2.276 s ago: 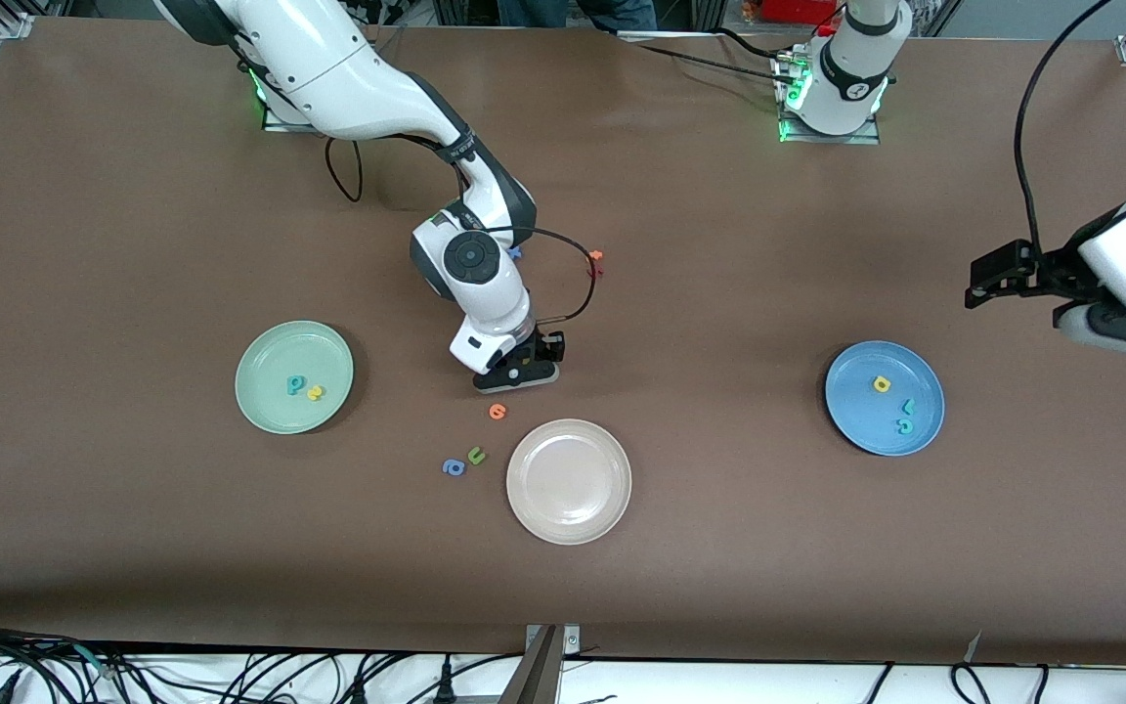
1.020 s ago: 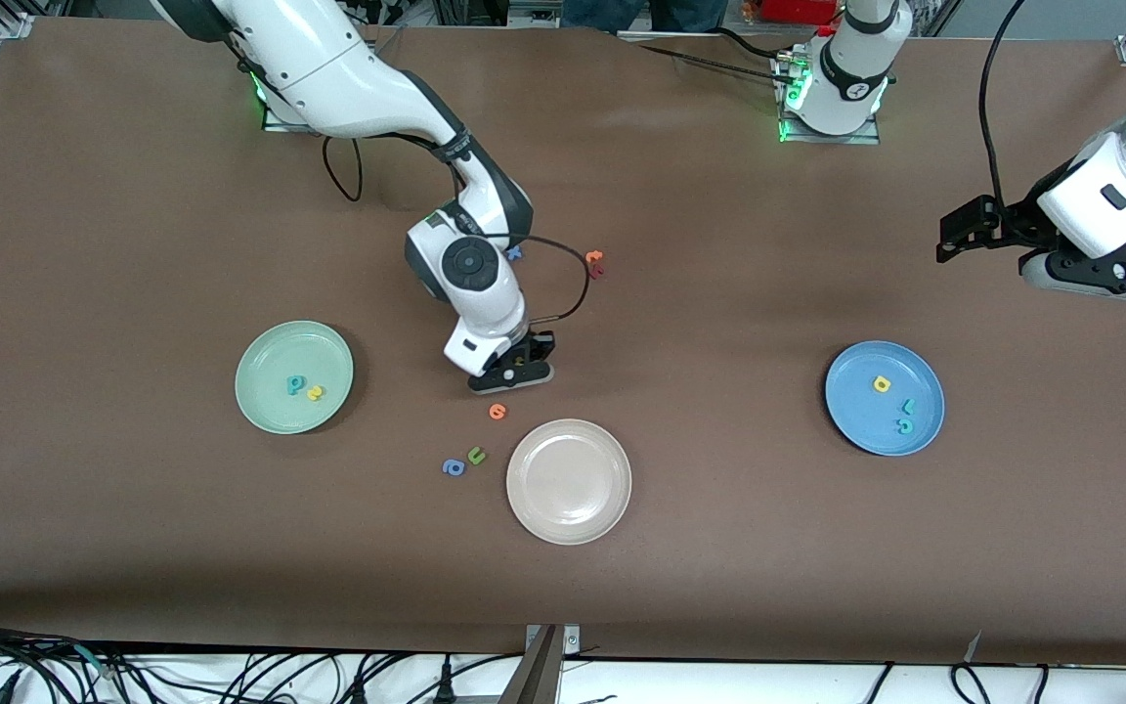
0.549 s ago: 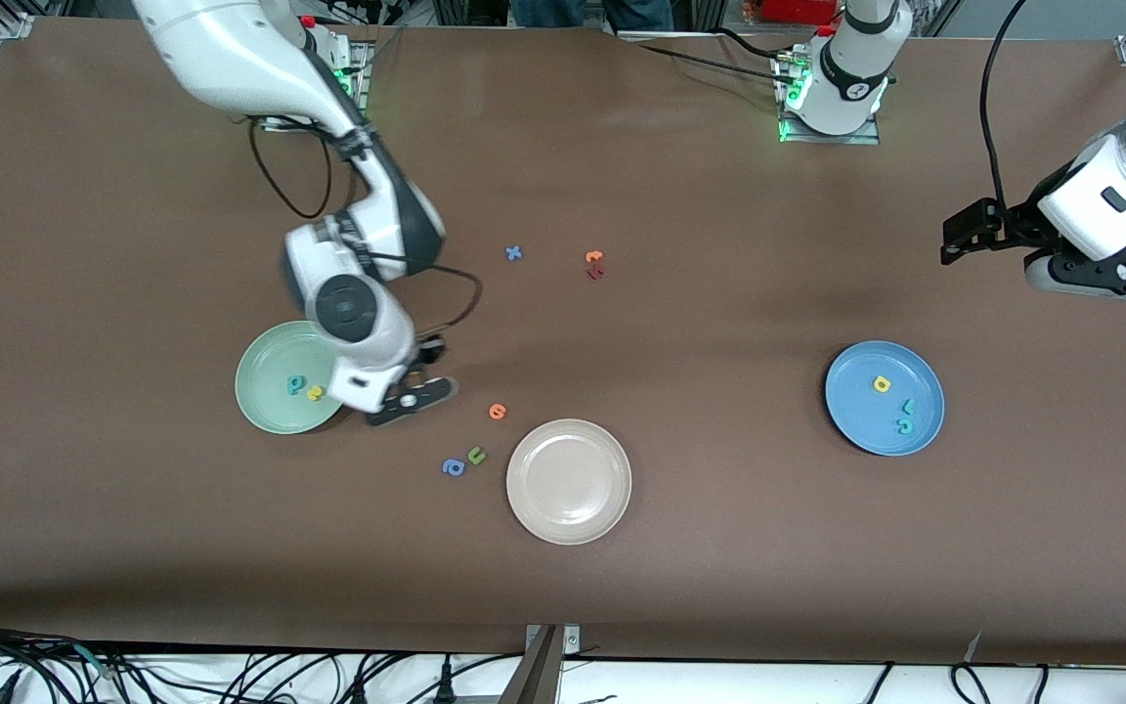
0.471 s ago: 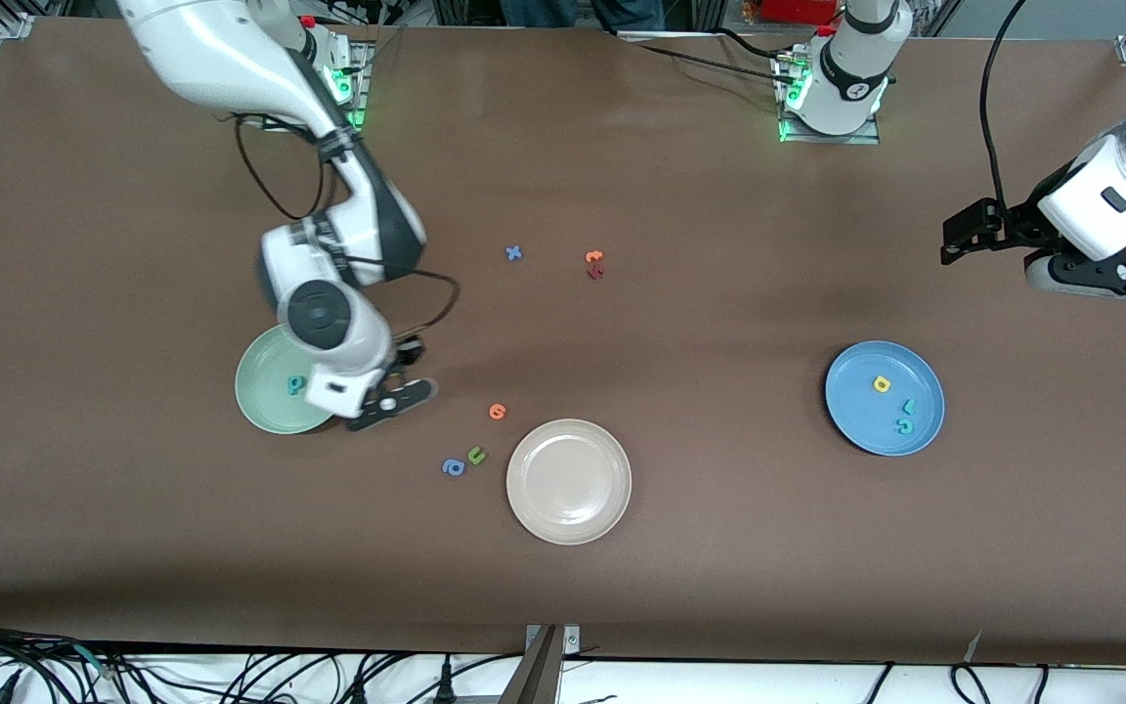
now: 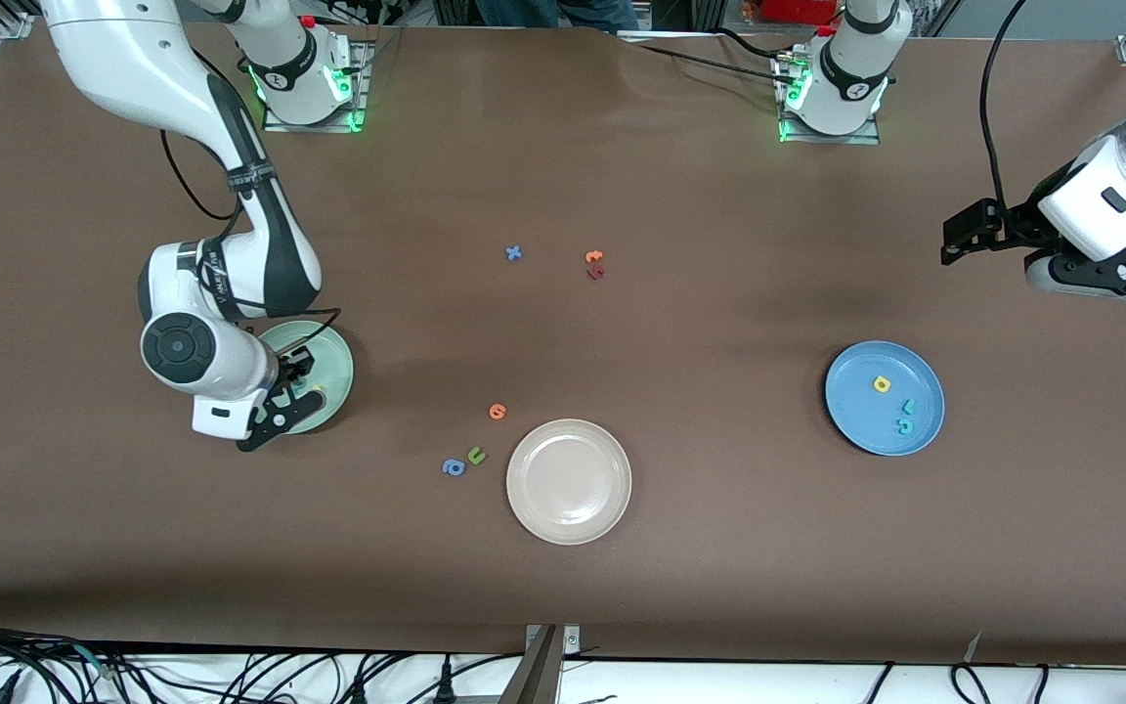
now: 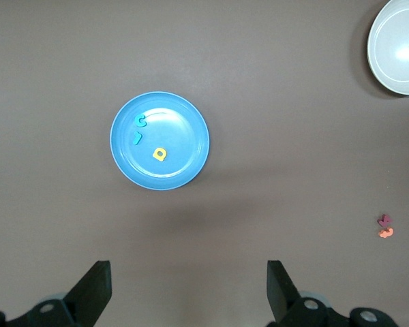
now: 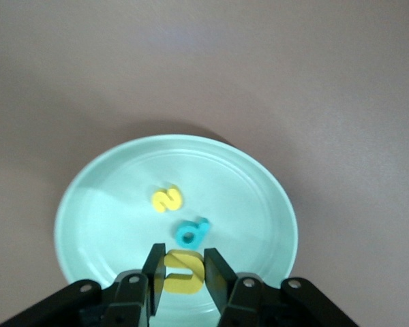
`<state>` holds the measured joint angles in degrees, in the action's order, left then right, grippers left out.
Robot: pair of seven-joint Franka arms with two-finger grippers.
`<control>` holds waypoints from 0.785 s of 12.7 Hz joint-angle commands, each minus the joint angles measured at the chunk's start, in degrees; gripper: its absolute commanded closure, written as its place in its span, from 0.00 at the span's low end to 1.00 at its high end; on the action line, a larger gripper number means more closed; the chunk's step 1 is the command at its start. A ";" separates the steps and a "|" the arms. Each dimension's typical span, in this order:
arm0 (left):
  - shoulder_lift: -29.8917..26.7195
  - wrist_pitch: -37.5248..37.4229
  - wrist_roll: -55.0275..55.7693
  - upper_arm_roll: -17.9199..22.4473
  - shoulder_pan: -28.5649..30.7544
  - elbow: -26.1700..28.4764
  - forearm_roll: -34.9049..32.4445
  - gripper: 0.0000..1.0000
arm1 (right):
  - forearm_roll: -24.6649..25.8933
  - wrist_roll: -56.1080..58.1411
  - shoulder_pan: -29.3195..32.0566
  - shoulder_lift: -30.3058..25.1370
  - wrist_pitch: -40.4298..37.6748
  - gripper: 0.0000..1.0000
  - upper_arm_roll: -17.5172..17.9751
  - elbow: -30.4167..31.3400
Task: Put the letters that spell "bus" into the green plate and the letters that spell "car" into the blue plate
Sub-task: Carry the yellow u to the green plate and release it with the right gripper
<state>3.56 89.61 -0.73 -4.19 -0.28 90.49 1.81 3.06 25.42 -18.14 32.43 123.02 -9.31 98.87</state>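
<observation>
Currently you face a brown tabletop [image 5: 680, 587] with both arm bases bolted along its edge farthest from the front camera and cables hanging off its nearest edge.

Count three plates: one green plate [image 5: 333, 354] toward the right arm's end, one blue plate [image 5: 856, 416] toward the left arm's end, one beige-white plate [image 5: 568, 480] between them, nearer the front edge.

Count three letters in the blue plate: yellow a [image 5: 881, 384], teal r [image 5: 908, 406], teal c [image 5: 904, 425]. Two lie in the green plate: yellow s [image 7: 167, 199] and teal b [image 7: 191, 234].

Six stray letters lie mid-tabletop.

Note the right hand [image 7: 184, 272] over the green plate, clamped on the yellow u [image 7: 184, 272]. The left hand [image 6: 187, 293] waits, fingers wide apart and empty, above the tabletop's end beside the blue plate.
</observation>
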 commanded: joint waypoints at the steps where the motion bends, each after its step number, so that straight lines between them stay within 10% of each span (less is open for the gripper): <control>1: -0.05 -0.67 0.64 -0.12 -0.16 -0.31 -1.55 0.00 | -0.51 2.00 -0.50 -1.67 7.91 0.88 -0.71 7.55; 4: -0.05 -0.75 0.64 -0.03 -0.16 -0.31 -1.55 0.00 | -0.78 0.95 -0.58 -1.58 12.86 0.86 -0.62 10.99; 7: -0.05 -0.75 0.55 -0.03 -0.16 -0.31 -1.55 0.00 | -1.48 0.94 -0.58 -1.84 12.34 0.40 -0.62 10.82; 10: -0.05 -0.75 0.46 -0.03 -0.16 -0.31 -1.55 0.00 | -1.57 1.12 -0.50 -2.72 11.55 0.29 -0.62 10.38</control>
<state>3.58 89.61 -0.63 -4.16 -0.27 90.49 1.81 2.47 25.98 -18.37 31.91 134.94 -9.74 108.15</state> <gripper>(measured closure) 0.000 0.507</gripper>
